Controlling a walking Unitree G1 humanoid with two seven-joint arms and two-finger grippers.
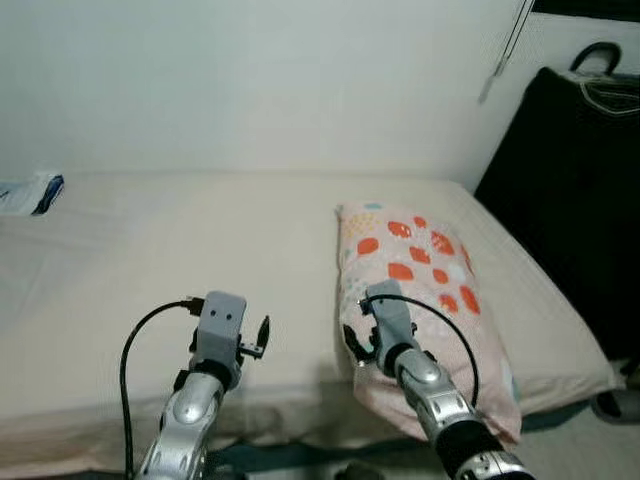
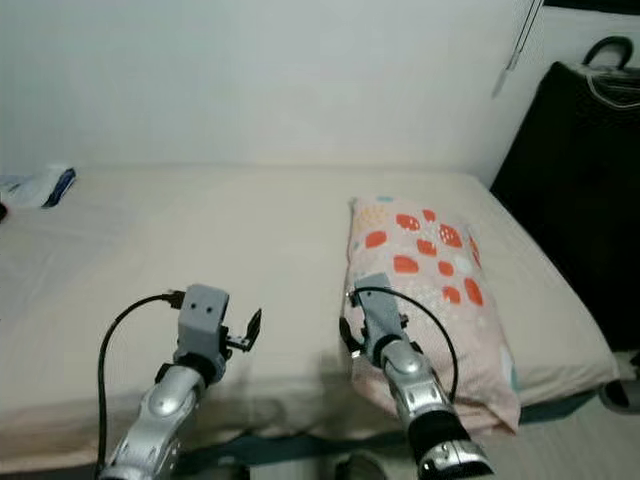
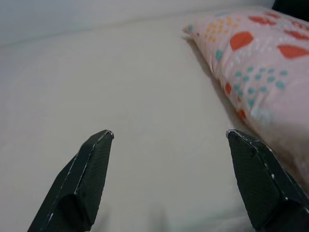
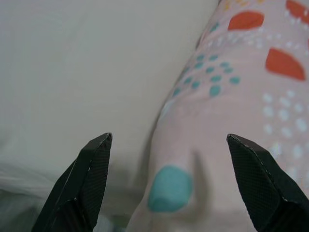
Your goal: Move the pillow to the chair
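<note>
The light was soft and even, with no single source to be made out; the wall (image 1: 260, 80) and the bed (image 1: 150, 260) read pale and a little washed out. The head views were slightly soft and low in contrast. A dark mass (image 1: 575, 190) at 3 o'clock was nearly black, its detail lost. A faint shadow lay along the pillow (image 1: 420, 290) on its 9 o'clock side. In the wrist views the nearest pillow fabric (image 4: 207, 159) was blurred, and the farther fabric was sharper. No glare showed.
</note>
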